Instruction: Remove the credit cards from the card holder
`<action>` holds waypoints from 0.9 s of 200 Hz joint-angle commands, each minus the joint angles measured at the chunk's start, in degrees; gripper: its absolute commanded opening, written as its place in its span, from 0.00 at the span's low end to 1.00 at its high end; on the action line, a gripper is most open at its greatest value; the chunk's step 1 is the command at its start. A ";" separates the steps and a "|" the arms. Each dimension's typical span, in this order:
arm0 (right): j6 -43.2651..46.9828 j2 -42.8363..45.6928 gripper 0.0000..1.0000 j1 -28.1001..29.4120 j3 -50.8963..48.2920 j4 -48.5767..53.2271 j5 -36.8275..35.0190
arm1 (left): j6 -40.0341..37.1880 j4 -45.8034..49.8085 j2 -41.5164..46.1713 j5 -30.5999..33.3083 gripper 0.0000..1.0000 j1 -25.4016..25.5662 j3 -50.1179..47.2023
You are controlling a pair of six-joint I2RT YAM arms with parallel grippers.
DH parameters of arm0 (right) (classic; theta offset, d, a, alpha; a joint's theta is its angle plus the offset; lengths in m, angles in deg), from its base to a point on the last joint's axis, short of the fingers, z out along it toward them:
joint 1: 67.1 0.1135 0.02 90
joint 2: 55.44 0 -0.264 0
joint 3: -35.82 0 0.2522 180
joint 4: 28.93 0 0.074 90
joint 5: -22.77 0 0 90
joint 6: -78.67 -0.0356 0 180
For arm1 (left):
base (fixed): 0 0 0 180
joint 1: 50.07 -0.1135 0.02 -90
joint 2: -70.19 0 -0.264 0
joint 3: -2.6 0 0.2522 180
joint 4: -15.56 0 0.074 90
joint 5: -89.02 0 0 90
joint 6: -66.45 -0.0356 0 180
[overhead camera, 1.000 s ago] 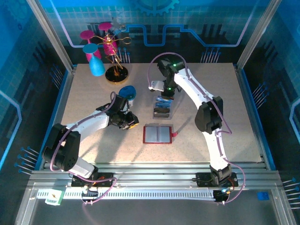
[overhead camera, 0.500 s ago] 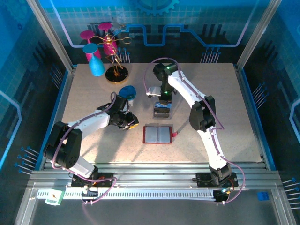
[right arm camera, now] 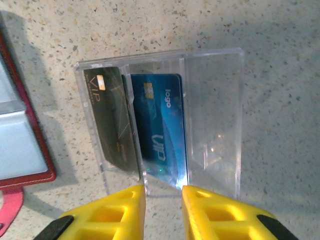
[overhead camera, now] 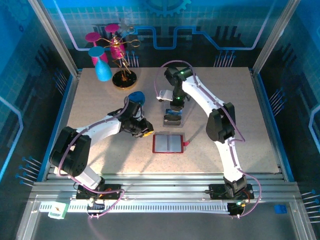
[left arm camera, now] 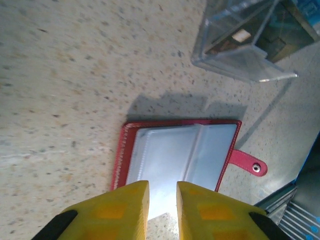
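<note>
1. Credit cards (right arm camera: 159, 145) are standing in the clear tray (right arm camera: 215, 100): a dark card (right arm camera: 112, 120) and a blue card (right arm camera: 160, 110), in neighbouring slots.
2. The card holder (overhead camera: 168, 143) is lying open flat on the table (overhead camera: 235, 100), just near of the tray, its snap tab pointing right.
3. The right gripper (right arm camera: 163, 200) is hovering over the tray by the blue card's edge, fingers slightly apart, gripping nothing.
4. The left gripper (left arm camera: 162, 200) is hanging at the holder's left edge, its jaws narrowly apart and holding nothing.
</note>
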 commanded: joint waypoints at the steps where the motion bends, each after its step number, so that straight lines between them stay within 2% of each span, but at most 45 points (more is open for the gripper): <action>1: -4.52 6.78 0.27 -0.03 -4.85 -5.80 0.40 | -1.19 -0.17 -1.46 -1.76 0.21 2.01 1.97; 65: -19.53 19.08 0.33 -0.91 -23.31 -17.82 5.57 | -1.94 2.04 -7.15 -1.84 0.21 6.37 4.55; 120: -43.04 29.50 0.36 -3.21 -40.61 -29.91 13.10 | -0.92 1.60 -11.11 -2.59 0.15 8.09 5.28; 143: -53.26 32.81 0.33 -4.11 -47.04 -34.13 16.85 | -0.96 2.23 -12.04 -2.67 0.14 8.11 5.41; 180: -72.48 35.36 0.28 -4.30 -59.11 -45.19 30.43 | -0.13 0.77 -13.49 -3.89 0.13 8.75 5.10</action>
